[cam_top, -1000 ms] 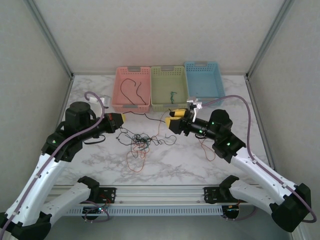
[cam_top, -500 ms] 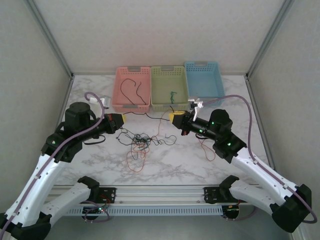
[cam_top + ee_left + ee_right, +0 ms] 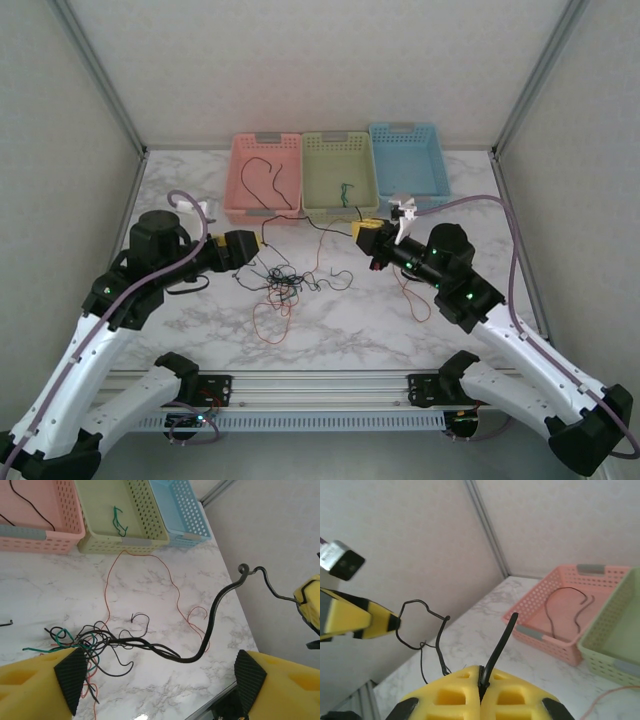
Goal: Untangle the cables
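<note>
The cables (image 3: 284, 281) lie in a loose tangle of black, green and orange wires on the marble table (image 3: 350, 330) between my arms. My left gripper (image 3: 256, 246) hangs open just left of the tangle, its pads (image 3: 70, 673) wide apart with nothing gripped between them. A thicker black cable (image 3: 207, 637) runs out of the tangle (image 3: 82, 641), under the open jaws and up toward my right gripper (image 3: 368, 232). In the right wrist view my right gripper (image 3: 481, 673) is shut on that black cable (image 3: 501, 640), whose free end sticks up past the jaws.
Three baskets stand along the back: pink (image 3: 238, 180) with a black cable (image 3: 262, 175) inside, green (image 3: 368, 178) with a green cable (image 3: 118, 522), and blue (image 3: 436, 165). Orange wire loops (image 3: 270, 322) lie in front of the tangle, and others (image 3: 415, 296) lie under my right arm.
My left gripper has opened and let go of the black cable. My right gripper has shut on that cable and drawn back to the right with it.
</note>
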Controlling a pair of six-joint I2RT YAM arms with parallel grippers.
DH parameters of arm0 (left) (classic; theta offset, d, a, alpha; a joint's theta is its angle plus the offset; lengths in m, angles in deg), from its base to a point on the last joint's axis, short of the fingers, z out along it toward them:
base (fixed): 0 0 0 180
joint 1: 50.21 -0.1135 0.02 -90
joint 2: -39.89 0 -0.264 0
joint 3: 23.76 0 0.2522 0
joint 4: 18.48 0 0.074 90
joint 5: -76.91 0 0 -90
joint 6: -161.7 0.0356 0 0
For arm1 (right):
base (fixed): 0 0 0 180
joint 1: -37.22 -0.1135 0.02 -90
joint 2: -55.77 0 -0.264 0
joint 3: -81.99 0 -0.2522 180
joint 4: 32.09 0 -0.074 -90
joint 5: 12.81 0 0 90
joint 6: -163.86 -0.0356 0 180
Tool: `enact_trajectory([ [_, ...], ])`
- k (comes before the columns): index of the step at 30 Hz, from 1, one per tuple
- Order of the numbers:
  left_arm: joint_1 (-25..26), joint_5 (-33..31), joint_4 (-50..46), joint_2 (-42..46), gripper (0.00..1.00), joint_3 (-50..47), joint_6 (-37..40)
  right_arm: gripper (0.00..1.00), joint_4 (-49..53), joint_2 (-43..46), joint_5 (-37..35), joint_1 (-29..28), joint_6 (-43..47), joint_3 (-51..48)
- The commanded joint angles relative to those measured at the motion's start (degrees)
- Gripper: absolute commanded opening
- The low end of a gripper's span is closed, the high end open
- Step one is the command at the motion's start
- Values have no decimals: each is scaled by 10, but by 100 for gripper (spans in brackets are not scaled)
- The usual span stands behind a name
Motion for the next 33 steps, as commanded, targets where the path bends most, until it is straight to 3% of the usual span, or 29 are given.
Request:
enact_trajectory([
  [1, -3, -13, -4, 14, 88, -7, 1, 0, 57, 19, -50, -2, 72, 33],
  [7, -3, -10, 10, 20, 92, -22, -2, 0, 99, 32, -109, -1, 86, 33],
  [14, 17, 22, 124, 17, 88, -115, -64, 0, 124, 9, -169, -1, -36, 47],
  [21, 121, -69, 207, -28, 87, -176, -69, 0, 199, -34, -228, -1, -159, 85],
  [33, 192, -149, 300, -187, 85, -128, -9, 0, 235, -34, -232, -1, -287, 93],
])
